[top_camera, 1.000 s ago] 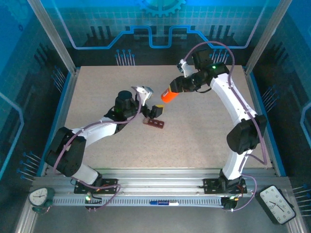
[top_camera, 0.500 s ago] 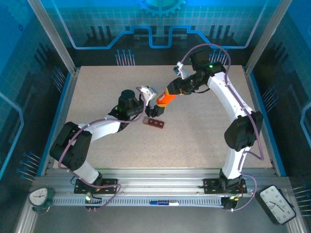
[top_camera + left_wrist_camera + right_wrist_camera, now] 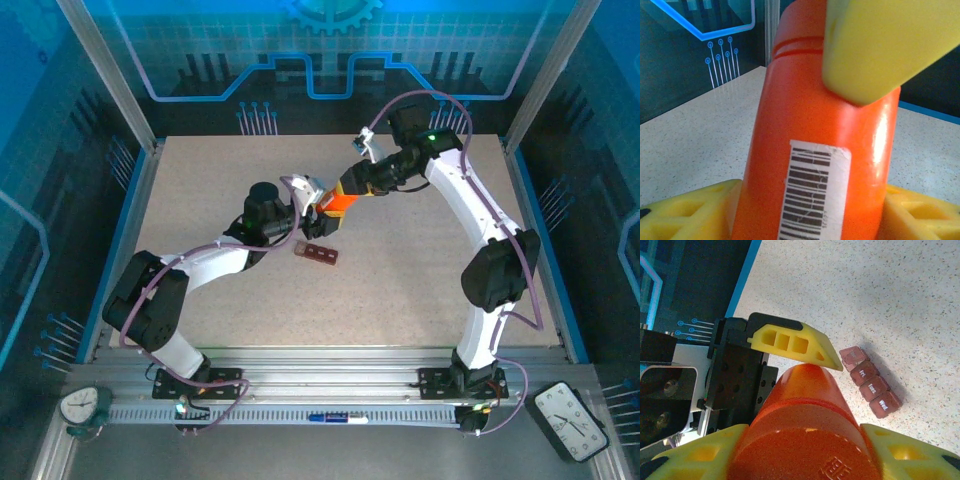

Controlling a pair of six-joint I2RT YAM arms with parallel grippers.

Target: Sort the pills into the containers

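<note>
An orange bottle hangs tilted above the table, between both arms. My right gripper is shut on its base end, with yellow fingers on both sides. My left gripper has its yellow fingers closing in on both sides of the bottle's barcode end. The containers, a dark reddish-brown strip of lidded day boxes, lie flat on the table just below the bottle. The pills are hidden.
The speckled table is open to the right of and in front of the strip. Blue-lit enclosure walls border it on the left, right and back. Both arm bases sit on the near rail.
The right arm has carried the bottle left and down to the left gripper. The left gripper's fingers are closing in from wide open onto the bottle.
</note>
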